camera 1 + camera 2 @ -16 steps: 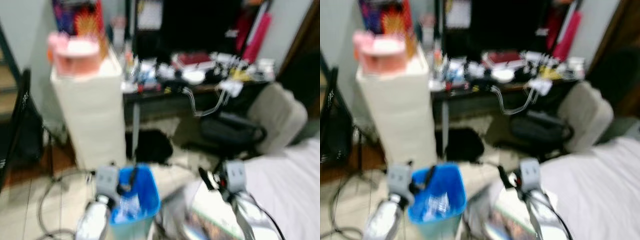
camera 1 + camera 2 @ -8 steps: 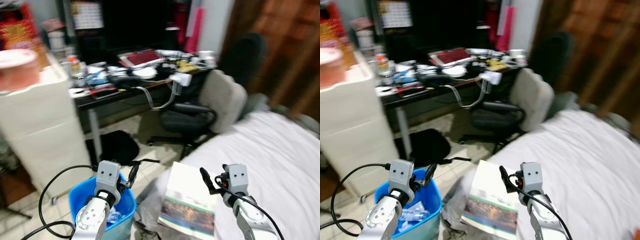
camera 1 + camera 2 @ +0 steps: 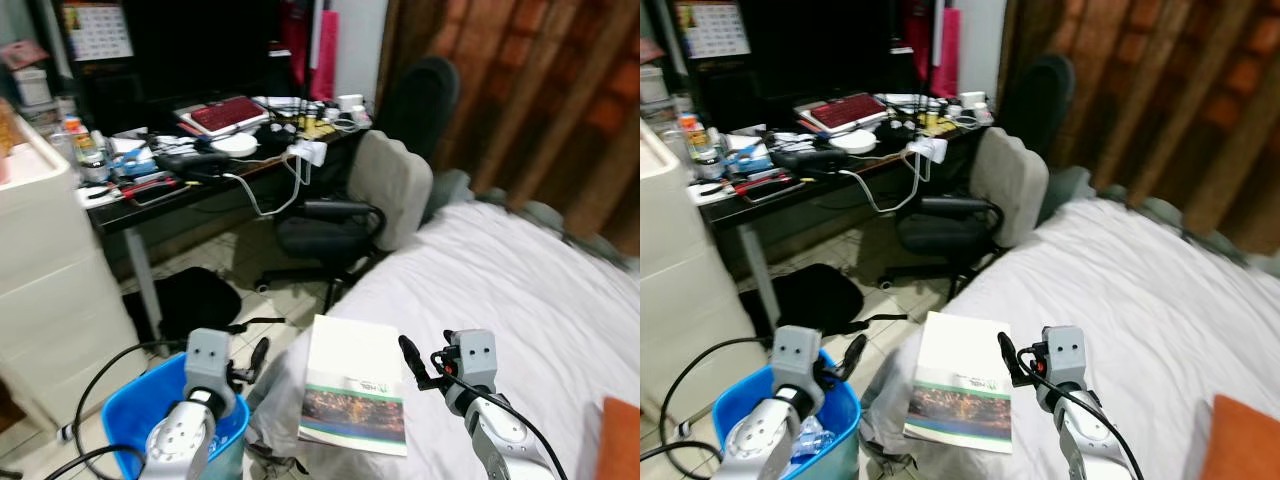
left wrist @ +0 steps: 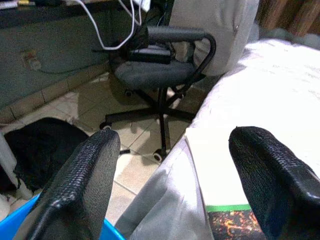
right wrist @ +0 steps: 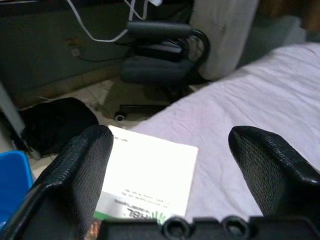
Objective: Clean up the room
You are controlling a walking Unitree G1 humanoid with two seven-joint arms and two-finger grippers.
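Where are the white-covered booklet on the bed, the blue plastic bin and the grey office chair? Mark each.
White-covered booklet (image 3: 352,385), left eye view, middle of its cover.
Blue plastic bin (image 3: 128,418), left eye view, its rim.
Grey office chair (image 3: 392,188), left eye view, its backrest.

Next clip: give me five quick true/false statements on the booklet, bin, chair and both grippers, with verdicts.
1. The booklet lies on the bed near its edge. True.
2. The right gripper is shut on the booklet. False: it is open and holds nothing.
3. The blue bin stands on the floor on the robot's left. True.
4. The left gripper is shut on a bottle. False: its fingers are open and empty.
5. The chair lies tipped over on the floor. False: it stands upright by the desk.
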